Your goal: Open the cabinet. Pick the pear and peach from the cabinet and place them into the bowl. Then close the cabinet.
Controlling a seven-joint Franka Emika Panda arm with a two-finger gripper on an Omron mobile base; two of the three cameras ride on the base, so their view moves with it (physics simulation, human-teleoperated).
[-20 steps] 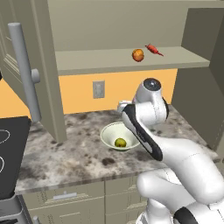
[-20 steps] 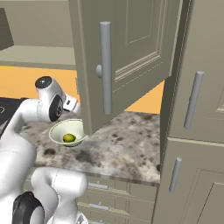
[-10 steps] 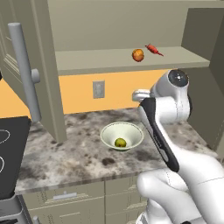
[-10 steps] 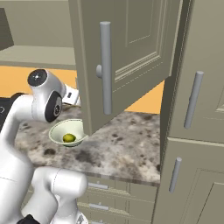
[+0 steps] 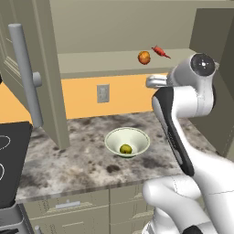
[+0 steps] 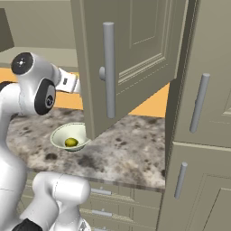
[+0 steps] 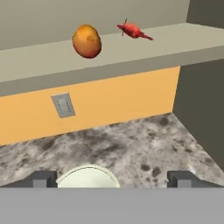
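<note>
Arm turns from bowl toward peach on cabinet shelf

Left base view: the pear (image 5: 125, 148) lies in the bowl (image 5: 127, 142) mid-counter; the peach (image 5: 144, 57) sits near the front edge of the open cabinet (image 5: 105, 61) shelf, above and just left of the gripper (image 5: 153, 82), beside a red pepper (image 5: 160, 51).
Right base view: the open door (image 6: 126, 54) hides part of the shelf; the bowl sits at the counter's left.
Hand view: the fingertips (image 7: 41, 178) stand wide apart, empty; the peach lies up-left of centre, so the reach probably goes upward and forward.
</note>
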